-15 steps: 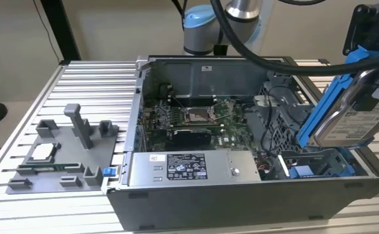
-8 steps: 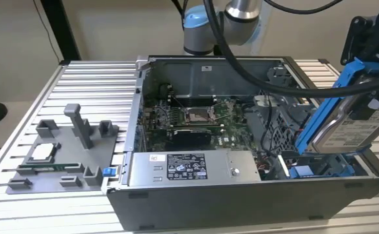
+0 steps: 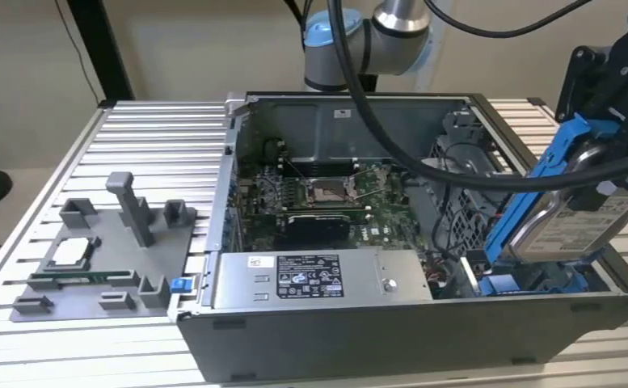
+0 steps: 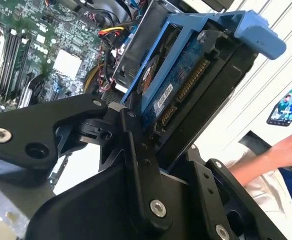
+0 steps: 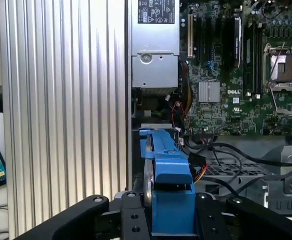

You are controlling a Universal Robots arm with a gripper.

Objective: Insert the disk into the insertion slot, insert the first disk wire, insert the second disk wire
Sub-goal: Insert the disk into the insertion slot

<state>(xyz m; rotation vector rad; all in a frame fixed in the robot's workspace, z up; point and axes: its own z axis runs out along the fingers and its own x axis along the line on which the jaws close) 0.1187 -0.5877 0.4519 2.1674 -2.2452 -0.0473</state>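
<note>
Open computer case (image 3: 400,339) lies on a ribbed metal table (image 3: 152,129). On the table at the exterior view's left is a grey tray of plastic fixtures (image 3: 109,259). Inside the case a green circuit board (image 3: 325,194) covers the floor. A grey power-supply box (image 3: 314,279) with a black-and-white label sits along the near wall. Loose wires (image 5: 185,107) bunch between that box and the insertion slot (image 3: 524,283), a blue-railed bay at the near corner on the exterior view's right. A thick black cable (image 3: 432,166) from the arm sags across the open case. The gripper (image 5: 169,212) has its fingers clamped on either side of the disk (image 3: 572,218), at its upper end. The disk hangs over the slot. Its long axis is steep, with the top leaning toward the exterior view's right. The label faces near-right, and the second wrist view shows the underside board and connector. The lower end reaches down among the blue rails; contact there is unclear. Beyond the table, in the second wrist view, are a phone (image 4: 287,106) and a person's hand (image 4: 285,150).
</note>
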